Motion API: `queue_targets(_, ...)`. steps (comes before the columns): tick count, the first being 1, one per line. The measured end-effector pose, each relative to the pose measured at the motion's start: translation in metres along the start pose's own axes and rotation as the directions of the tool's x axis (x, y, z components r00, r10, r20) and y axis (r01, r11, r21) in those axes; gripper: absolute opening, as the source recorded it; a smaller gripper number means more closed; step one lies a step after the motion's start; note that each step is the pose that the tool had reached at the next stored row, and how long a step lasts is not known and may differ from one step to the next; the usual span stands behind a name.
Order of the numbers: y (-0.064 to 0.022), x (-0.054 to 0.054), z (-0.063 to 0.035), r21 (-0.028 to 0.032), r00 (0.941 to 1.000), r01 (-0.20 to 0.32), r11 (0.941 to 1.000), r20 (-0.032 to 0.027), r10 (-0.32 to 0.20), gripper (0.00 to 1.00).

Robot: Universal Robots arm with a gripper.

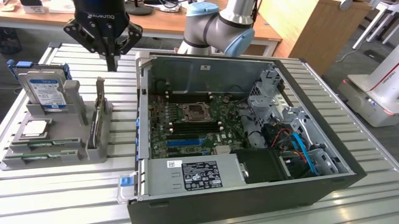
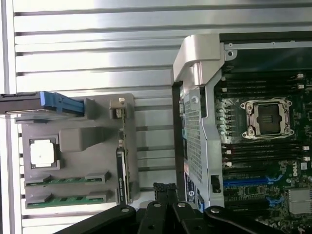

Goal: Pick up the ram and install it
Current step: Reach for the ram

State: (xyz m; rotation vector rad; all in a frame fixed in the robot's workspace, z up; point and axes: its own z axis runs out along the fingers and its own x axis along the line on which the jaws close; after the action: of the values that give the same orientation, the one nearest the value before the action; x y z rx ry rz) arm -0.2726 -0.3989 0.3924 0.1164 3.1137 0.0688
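So at this moment you had the gripper (image 1: 112, 64) pinched right shut with nothing in it. It hung over the slatted table (image 1: 62, 196), just behind the gray parts holder (image 1: 98, 153), near the corner of the open PC case (image 1: 206, 70). The ram (image 1: 56, 143) was untouched and well apart from the fingers. It stood on its long edge in the holder's low front slots, tucked between gray end clips, with a second stick (image 2: 68, 199) in the slot beside it. My guess is those pockets were there to keep each part in a known spot, same as the hard drive (image 1: 45, 88) standing on edge and the processor (image 1: 36, 128) sitting in its square recess. The case lay on its side with the motherboard (image 1: 187, 137) facing up, which I'd say was so you could come straight down onto it. The CPU socket (image 1: 195, 111) sat bare. The dark memory slots (image 1: 193, 125) beside the socket were empty, but I couldn't really make out how their latches stood. There was also a thin upright board (image 1: 98, 109) in the holder's side slot, seen nearly edge-on, and I couldn't say what it was. The arm itself was cut off at the exterior view's top.
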Motion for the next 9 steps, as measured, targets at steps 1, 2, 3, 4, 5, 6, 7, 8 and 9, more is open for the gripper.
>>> queue_targets(1, -0.0002, 0.003, -0.0001, 0.0000, 1.0000, 0.000, 1.0000, -0.0001, 0.000, 0.11)
queue_targets(2, -0.0004, 0.006, -0.0001, 0.0000, 1.0000, 0.000, 1.0000, 0.0000, 0.000, 0.11)
queue_targets(3, -0.0006, 0.008, -0.0001, 0.0000, 1.0000, 0.000, 1.0000, 0.0000, 0.000, 0.11)
queue_targets(4, -0.0008, 0.011, -0.0002, 0.0000, 1.0000, 0.000, 1.0000, 0.0000, 0.000, 0.11)
queue_targets(5, -0.0010, 0.014, -0.0002, 0.0000, 1.0000, 0.000, 1.0000, 0.0000, 0.000, 0.11)
queue_targets(6, -0.0012, 0.017, -0.0003, 0.0000, 1.0000, 0.000, 1.0000, 0.0000, 0.000, 0.11)
queue_targets(7, -0.0015, 0.020, -0.0003, 0.0000, 1.0000, 0.000, 1.0000, 0.0000, 0.000, 0.11)
queue_targets(8, -0.0017, 0.022, -0.0004, 0.0000, 1.0000, 0.000, 1.0000, 0.0000, 0.000, 0.11)
queue_targets(9, -0.0018, 0.025, -0.0005, 0.0000, 1.0000, 0.000, 1.0000, -0.0001, 0.000, 0.11)
